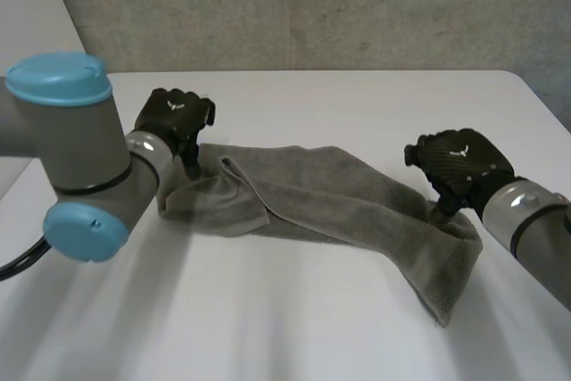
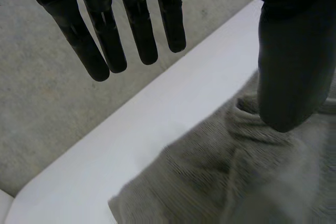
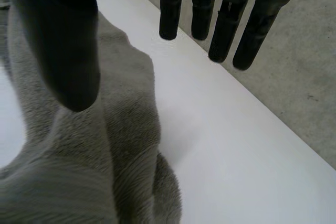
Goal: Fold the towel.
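A grey towel (image 1: pixel 321 198) lies in a rumpled band across the white table (image 1: pixel 294 327), its left end folded over and its right end hanging down toward the front. My left hand (image 1: pixel 174 118) hovers at the towel's left end, open. In the left wrist view its fingers (image 2: pixel 107 30) are straight, and its thumb (image 2: pixel 291 66) stands over the towel (image 2: pixel 236 182), holding nothing. At the towel's right end my right hand (image 1: pixel 459 167) is open too. The right wrist view shows straight fingers (image 3: pixel 226 19) and the thumb (image 3: pixel 65 51) above the towel (image 3: pixel 89 150).
A grey concrete wall (image 1: pixel 312 6) runs behind the table's far edge. My left arm's blue-capped joints (image 1: pixel 67 158) stand over the table's left side. The right forearm (image 1: pixel 535 229) comes in from the right edge.
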Controlling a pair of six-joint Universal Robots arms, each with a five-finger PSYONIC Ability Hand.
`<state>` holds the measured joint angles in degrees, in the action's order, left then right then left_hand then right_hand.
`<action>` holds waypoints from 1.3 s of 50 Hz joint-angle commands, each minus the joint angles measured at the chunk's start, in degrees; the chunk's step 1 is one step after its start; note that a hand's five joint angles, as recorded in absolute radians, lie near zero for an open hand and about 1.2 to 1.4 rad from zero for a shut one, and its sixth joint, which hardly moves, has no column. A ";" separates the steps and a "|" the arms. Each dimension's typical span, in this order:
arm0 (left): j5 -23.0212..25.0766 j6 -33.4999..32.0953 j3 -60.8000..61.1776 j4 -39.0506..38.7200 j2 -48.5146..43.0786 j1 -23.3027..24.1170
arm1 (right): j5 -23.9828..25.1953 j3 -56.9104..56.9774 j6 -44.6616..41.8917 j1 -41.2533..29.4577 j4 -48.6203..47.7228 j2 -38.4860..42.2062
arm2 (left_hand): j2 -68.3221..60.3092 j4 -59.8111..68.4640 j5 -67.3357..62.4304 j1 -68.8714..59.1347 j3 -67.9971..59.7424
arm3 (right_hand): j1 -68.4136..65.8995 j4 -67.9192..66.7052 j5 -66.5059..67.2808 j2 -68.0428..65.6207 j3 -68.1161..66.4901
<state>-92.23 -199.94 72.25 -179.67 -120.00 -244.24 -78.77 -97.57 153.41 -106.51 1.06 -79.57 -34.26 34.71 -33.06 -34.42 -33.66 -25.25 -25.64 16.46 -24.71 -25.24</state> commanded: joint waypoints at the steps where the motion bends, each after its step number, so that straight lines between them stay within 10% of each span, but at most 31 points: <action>1: -0.23 0.17 9.13 -1.03 2.32 -0.10 | -0.16 -7.62 -0.04 -0.01 -1.32 -1.64 | 4.36 -4.82 13.16 4.52 3.77 | -1.33 -0.94 0.12 -1.87 -1.34; 45: -0.67 8.34 4.57 -6.40 -7.00 3.24 | 0.90 -23.19 -8.56 3.60 -14.95 2.41 | 3.02 -3.47 11.82 3.17 2.42 | -8.05 -7.66 6.84 -8.59 -8.05; 54: -0.67 8.34 2.64 -6.40 -8.67 3.41 | 0.20 -22.49 -9.79 5.97 -15.91 2.85 | 3.02 -3.47 11.82 3.17 2.42 | -54.65 -54.26 53.44 -55.19 -54.66; 65: -0.75 8.43 2.81 -6.31 -8.58 3.59 | 0.10 -20.47 -8.83 9.56 -16.09 2.58 | 3.19 -3.64 11.98 3.34 2.59 | -54.75 -54.36 53.54 -55.29 -54.76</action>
<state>-92.98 -191.56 74.80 -186.04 -128.78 -240.74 -78.98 -119.15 143.94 -99.86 -15.01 -76.92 -35.26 34.85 -35.28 -34.62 -35.27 -77.68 -76.92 67.22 -75.79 -76.92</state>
